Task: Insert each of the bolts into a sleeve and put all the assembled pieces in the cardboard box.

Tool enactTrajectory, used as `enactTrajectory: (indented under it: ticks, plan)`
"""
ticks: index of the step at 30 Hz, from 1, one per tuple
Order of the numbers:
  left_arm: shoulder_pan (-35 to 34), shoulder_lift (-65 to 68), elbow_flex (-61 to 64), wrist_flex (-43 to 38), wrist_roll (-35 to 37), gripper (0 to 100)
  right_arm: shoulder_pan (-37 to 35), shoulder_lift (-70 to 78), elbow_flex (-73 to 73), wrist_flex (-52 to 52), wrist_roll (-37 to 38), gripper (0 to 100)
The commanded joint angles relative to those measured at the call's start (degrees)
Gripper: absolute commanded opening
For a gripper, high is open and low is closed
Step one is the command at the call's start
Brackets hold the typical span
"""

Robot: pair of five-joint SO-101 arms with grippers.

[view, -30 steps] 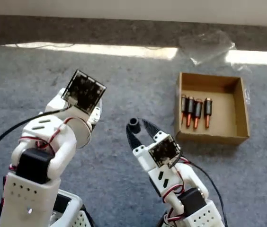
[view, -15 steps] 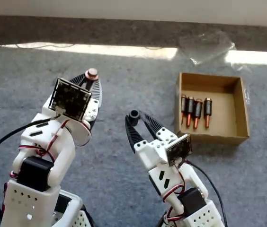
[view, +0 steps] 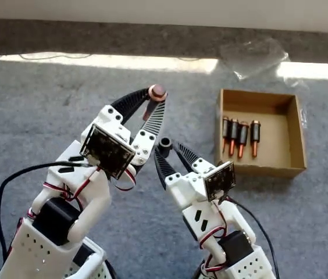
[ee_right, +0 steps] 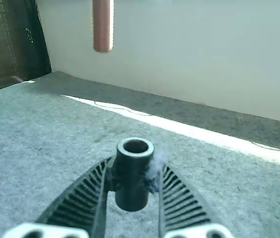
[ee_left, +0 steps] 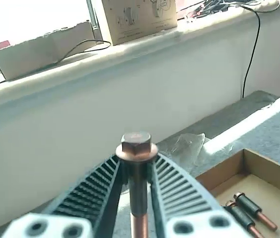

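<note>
Cardboard box [view: 261,168] open-topped. Crumpled clear bag [view: 254,55], probably plastic, beyond box. Left tool [view: 154,100] left of box, closed on bolt [view: 157,91]. Right tool [view: 165,151] near box's front-left corner, clamped on black sleeve [view: 164,143]. Four assembled pieces [view: 239,138] side by side inside box. Bolt head up; sleeve bore up.

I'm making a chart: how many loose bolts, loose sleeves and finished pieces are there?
Loose copper-coloured metal bolt, in the left gripper: 1
Loose black tubular sleeve, in the right gripper: 1
Finished bolt-in-sleeve pieces, in the brown cardboard box: 4
Total: 6
</note>
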Motion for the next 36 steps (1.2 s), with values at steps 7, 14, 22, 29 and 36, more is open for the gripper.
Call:
enactTrajectory:
  ticks: [7, 14, 22, 29, 36]
  plan:
    - [1.1, -1.6, 0.3, -1.9, 17.8, 0, -0.2, -0.5, 8.0, 1.4, -0.3, 0.4]
    - [1.5, -1.6, 2.4, -2.1, 17.8, 0, -0.1, -0.5, 8.0, 1.4, -0.2, 0.4]
    - [1.5, -1.6, 10.2, -10.6, 17.8, 0, -0.4, -0.6, 8.0, 1.3, 4.8, 0.4]
    - [1.5, -1.7, 11.5, -11.8, 17.9, 0, -0.4, -0.6, 8.0, 1.3, 5.2, 0.4]
    - [1.5, -1.7, 11.6, -11.7, 18.0, 0, -0.4, -0.6, 8.0, 1.3, 5.1, 0.4]
